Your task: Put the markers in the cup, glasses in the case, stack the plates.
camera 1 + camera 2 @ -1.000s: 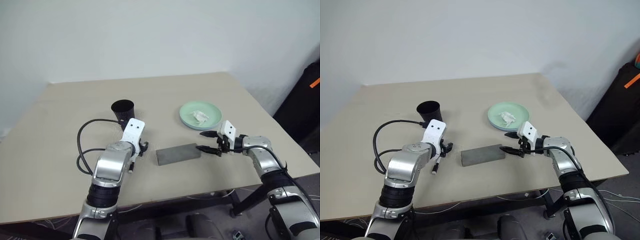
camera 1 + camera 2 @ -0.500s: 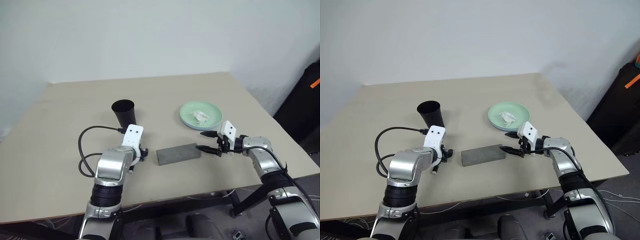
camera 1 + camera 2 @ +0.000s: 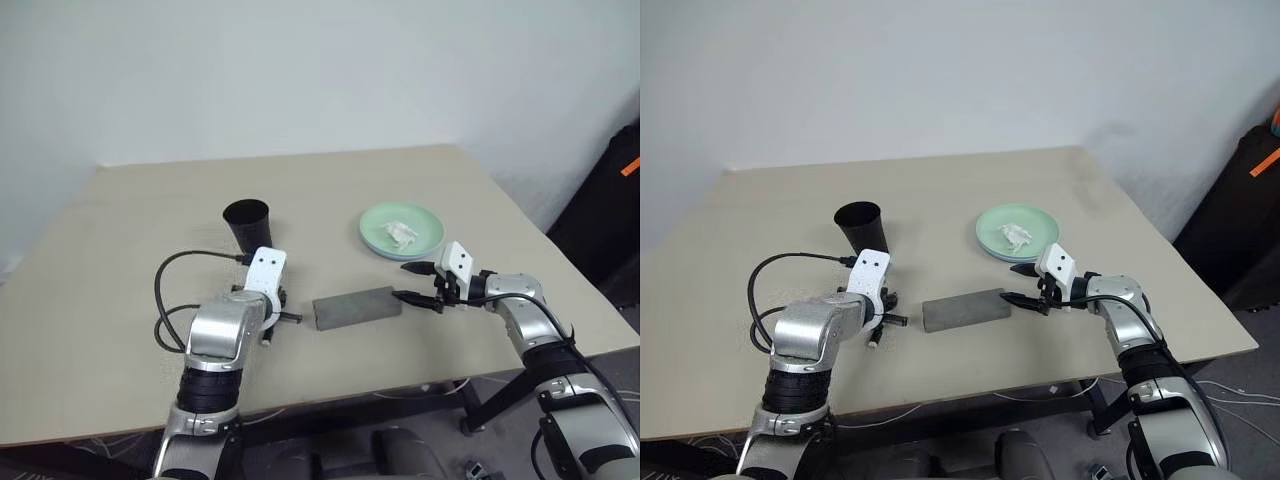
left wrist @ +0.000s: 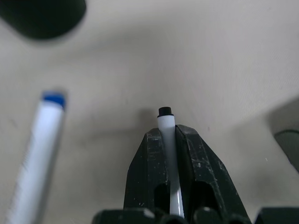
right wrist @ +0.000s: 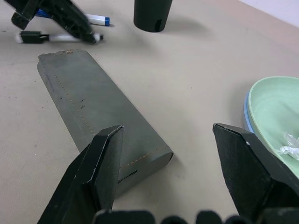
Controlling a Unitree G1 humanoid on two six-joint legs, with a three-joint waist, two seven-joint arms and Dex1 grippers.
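Table (image 3: 140,220): broad, beige, all task items within reach.

Plates (image 3: 401,231): mint green one sat on the light blue one at the far right, blue rim showing beneath; a crumpled white tissue (image 3: 404,235) lay in the top plate. Stacking looked done.

Case (image 3: 356,307): grey, closed, flat at table centre. No glasses seen on the table; presumably inside, cannot confirm.

Cup (image 3: 246,224): black, upright, just beyond the left arm.

Right gripper (image 3: 417,283): jaws spread wide, empty, hovering at the case's near-right end, holding nothing.

Left gripper (image 4: 168,140): fingers clamped on a marker (image 4: 166,128), white barrel running between them, black tip poking out past the fingertips. Second marker (image 4: 37,140), blue-capped, lay loose on the table just beside it.

Step in hand, by my reading: markers into the cup, first marker just gripped.

Next move would call for a lift clear of the table, a swing toward the cup, and a tilt to get the marker near upright over the rim before letting go. Risk: the marker sat lengthwise in the jaws, so it could slide while tipping. The loose marker would remain after.
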